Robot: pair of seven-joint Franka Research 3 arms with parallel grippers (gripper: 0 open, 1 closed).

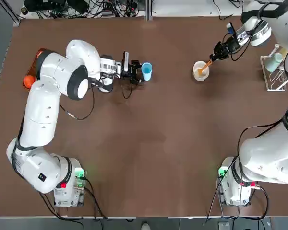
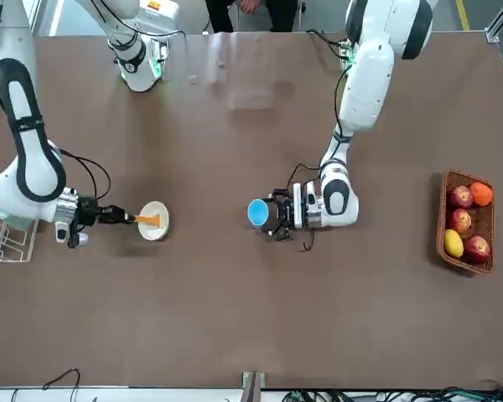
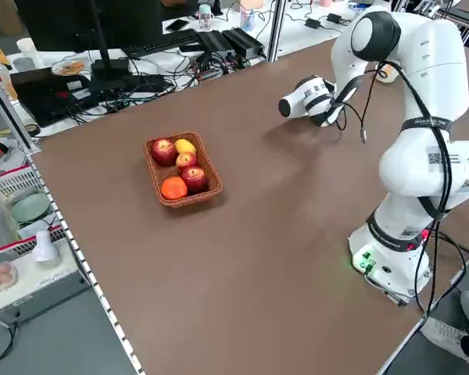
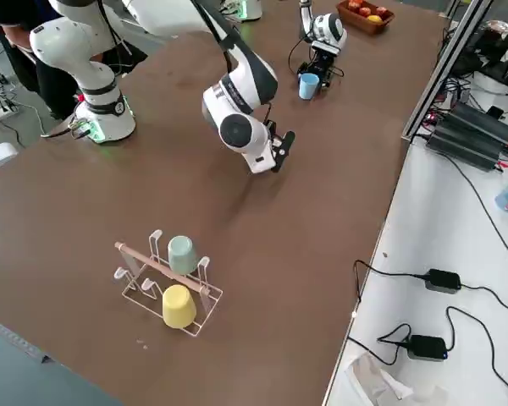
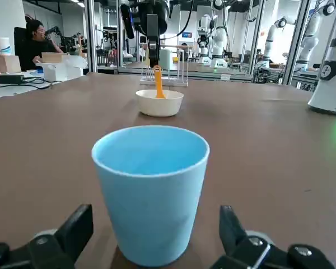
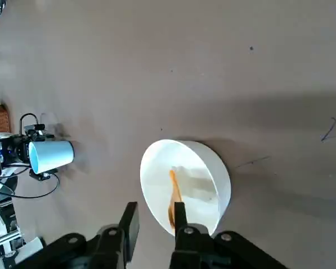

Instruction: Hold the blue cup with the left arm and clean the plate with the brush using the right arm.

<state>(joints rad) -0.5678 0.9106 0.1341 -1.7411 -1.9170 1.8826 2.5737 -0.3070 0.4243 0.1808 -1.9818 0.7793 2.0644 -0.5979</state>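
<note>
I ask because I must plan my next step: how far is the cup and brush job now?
Done: no finished step is visible. The left pincer is open at the blue cup, not yet gripping.
In hand: the right pincer, its fingers apart, is at the orange brush in the white dish.
Left: grip both, then brush the dish.

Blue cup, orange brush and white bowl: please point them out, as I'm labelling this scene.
Blue cup (image 5: 148, 202): left wrist view, outer side wall.
Orange brush (image 5: 158, 83): left wrist view, middle of the handle.
White bowl (image 5: 173, 106): left wrist view, outer wall.
</note>
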